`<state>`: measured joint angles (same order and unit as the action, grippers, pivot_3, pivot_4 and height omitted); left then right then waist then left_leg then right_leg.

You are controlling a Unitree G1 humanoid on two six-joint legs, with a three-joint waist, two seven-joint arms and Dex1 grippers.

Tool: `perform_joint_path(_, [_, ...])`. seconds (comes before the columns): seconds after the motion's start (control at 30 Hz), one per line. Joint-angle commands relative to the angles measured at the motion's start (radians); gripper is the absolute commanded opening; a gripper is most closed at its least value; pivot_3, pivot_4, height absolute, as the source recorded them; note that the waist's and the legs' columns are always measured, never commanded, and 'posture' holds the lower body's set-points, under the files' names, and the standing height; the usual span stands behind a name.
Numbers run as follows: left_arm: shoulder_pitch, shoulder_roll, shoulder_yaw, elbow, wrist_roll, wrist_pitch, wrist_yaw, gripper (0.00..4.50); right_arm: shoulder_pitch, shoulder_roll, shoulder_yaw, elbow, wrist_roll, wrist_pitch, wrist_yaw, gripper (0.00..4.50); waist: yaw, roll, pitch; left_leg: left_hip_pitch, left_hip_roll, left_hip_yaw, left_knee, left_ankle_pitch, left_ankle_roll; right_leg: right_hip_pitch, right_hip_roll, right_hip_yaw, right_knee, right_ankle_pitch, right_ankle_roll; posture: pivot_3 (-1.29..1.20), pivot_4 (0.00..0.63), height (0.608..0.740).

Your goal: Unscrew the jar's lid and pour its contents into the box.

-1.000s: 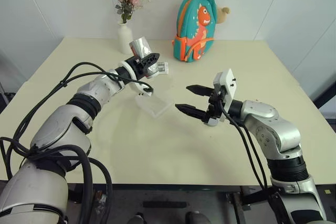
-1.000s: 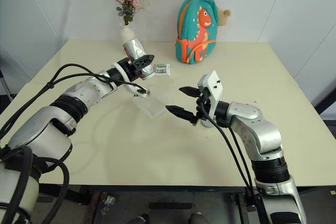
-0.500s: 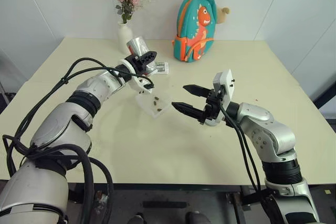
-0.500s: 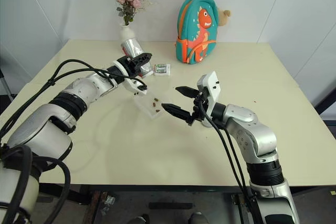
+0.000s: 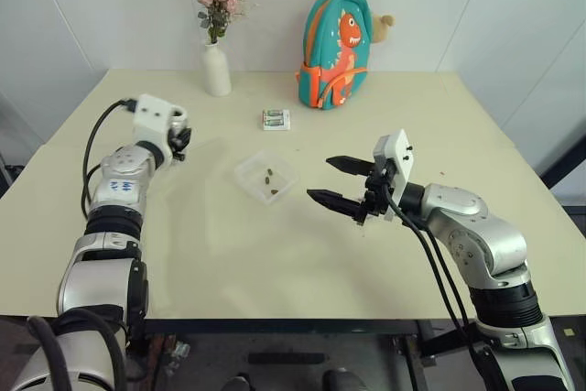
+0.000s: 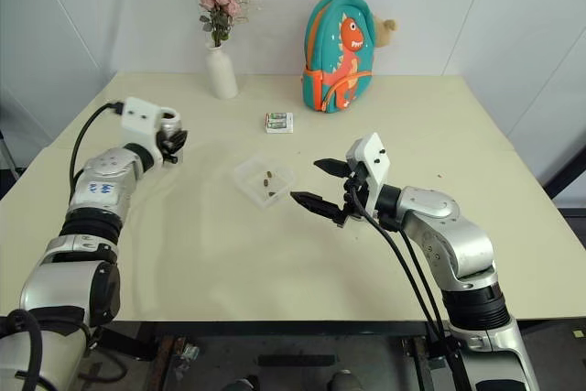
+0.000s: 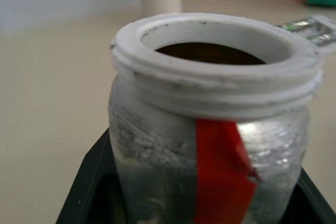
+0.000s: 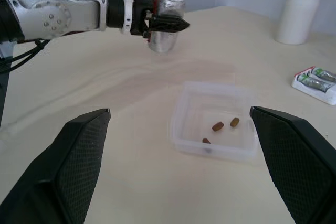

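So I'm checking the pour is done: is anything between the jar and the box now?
Nothing visible: bare table lies between the jar, upright in the left gripper, and the box, which holds the contents.

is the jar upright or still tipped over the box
Upright. The jar, lidless, stands mouth-up in the left end effector, off to the side of the box, where three brown bits already lie.
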<state>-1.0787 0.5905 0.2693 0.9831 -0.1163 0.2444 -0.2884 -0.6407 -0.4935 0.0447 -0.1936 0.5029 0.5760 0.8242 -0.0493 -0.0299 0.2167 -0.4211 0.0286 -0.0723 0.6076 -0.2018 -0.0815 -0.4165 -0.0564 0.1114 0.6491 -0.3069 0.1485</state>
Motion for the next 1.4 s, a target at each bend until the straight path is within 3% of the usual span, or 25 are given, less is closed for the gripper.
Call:
perform_joint_path(0.03, [0.079, 0.021, 0.062, -0.109, -0.11, 0.061, -0.14, 2.0, -0.017, -0.022, -0.003, 0.004, -0.022, -0.051, 0.034, 4.49, -0.007, 0.0, 0.0, 0.0, 0.0, 0.0, 0.001, 0.0, 0.0, 0.001, 0.0, 0.0, 0.001, 0.0, 0.0, 0.0, 0.15, 0.74])
perform_joint_path(0.17, [0.192, 0.025, 0.077, -0.095, -0.067, -0.13, -0.052, 2.0, -0.028, -0.018, 0.001, 0.02, -0.03, -0.067, 0.05, 4.49, -0.007, 0.0, 0.0, 0.004, 0.0, 0.0, 0.004, 0.0, 0.0, 0.005, 0.0, 0.0, 0.003, 0.001, 0.0, 0.0, 0.15, 0.74])
perform_joint_path(0.37, [0.246, 0.011, 0.05, -0.069, -0.058, -0.262, -0.095, 2.0, -0.029, -0.017, 0.001, 0.02, -0.034, -0.068, 0.058, 4.49, -0.005, -0.001, 0.0, 0.008, 0.0, 0.0, 0.004, 0.0, 0.0, 0.008, 0.0, 0.0, 0.004, 0.002, -0.001, 0.0, 0.15, 0.74])
perform_joint_path(0.63, [0.262, 0.015, 0.075, -0.065, -0.097, -0.267, -0.096, 4.48, -0.017, -0.017, -0.001, 0.0, -0.031, -0.06, 0.055, 4.5, -0.007, -0.001, 0.0, 0.009, 0.0, 0.0, 0.003, 0.0, 0.0, 0.008, 0.0, 0.0, 0.004, 0.002, -0.001, 0.0, 0.15, 0.74])
perform_joint_path(0.9, [0.393, 0.035, 0.069, -0.286, -0.092, -0.162, -0.089, 4.48, -0.003, -0.013, -0.003, -0.016, -0.025, -0.057, 0.05, 4.5, -0.008, -0.001, 0.0, 0.009, 0.0, 0.0, 0.002, 0.0, 0.0, 0.008, 0.0, 0.001, 0.003, 0.002, -0.002, 0.0, 0.15, 0.74])
perform_joint_path(1.2, [0.722, 0.044, 0.117, -0.875, -0.121, 0.121, -0.032, 4.48, 0.062, -0.043, -0.022, -0.081, -0.01, -0.037, 0.053, 4.5, -0.006, -0.001, 0.0, 0.01, 0.001, 0.0, 0.002, 0.0, 0.0, 0.008, 0.0, 0.001, 0.003, 0.001, -0.002, 0.0, 0.15, 0.74])
perform_joint_path(1.33, [0.929, 0.128, 0.091, -1.079, -0.066, 0.105, -0.129, 4.48, 0.105, -0.066, -0.036, -0.1, -0.012, -0.066, 0.073, 4.5, -0.012, -0.001, -0.001, 0.011, 0.001, 0.001, 0.001, 0.0, 0.0, 0.009, 0.0, 0.002, -0.001, 0.001, -0.004, 0.0, 0.15, 0.74])
perform_joint_path(1.4, [0.983, 0.165, 0.083, -1.15, -0.103, 0.041, -0.237, 4.48, 0.124, -0.082, -0.038, -0.106, -0.018, -0.103, 0.102, 4.5, -0.009, -0.001, -0.001, 0.013, 0.002, 0.003, -0.004, 0.0, 0.0, 0.011, 0.0, 0.003, -0.006, -0.002, -0.01, 0.0, 0.15, 0.74])
